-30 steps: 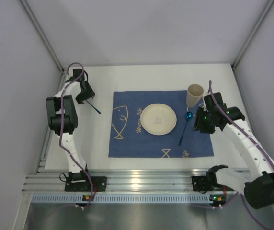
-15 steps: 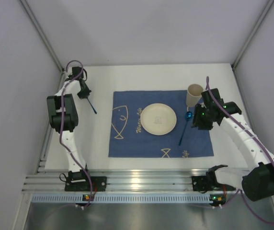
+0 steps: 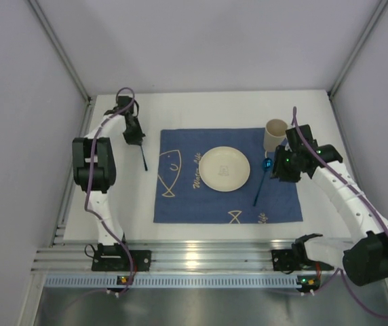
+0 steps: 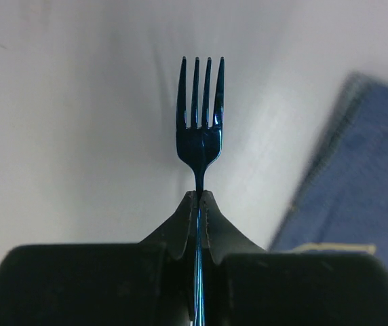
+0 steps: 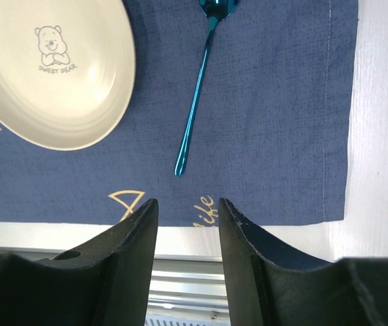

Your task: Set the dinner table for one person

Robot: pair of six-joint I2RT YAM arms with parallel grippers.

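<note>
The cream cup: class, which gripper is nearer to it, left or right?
Right. The right gripper hovers just near-right of the cup; the left gripper, clamping the fork, is beyond the mat's opposite edge.

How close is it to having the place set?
Mostly there. The plate, spoon and cup sit on the blue mat. The left gripper is shut on the fork, just left of the mat; the right gripper is open. Left: laying the fork beside the plate.
</note>
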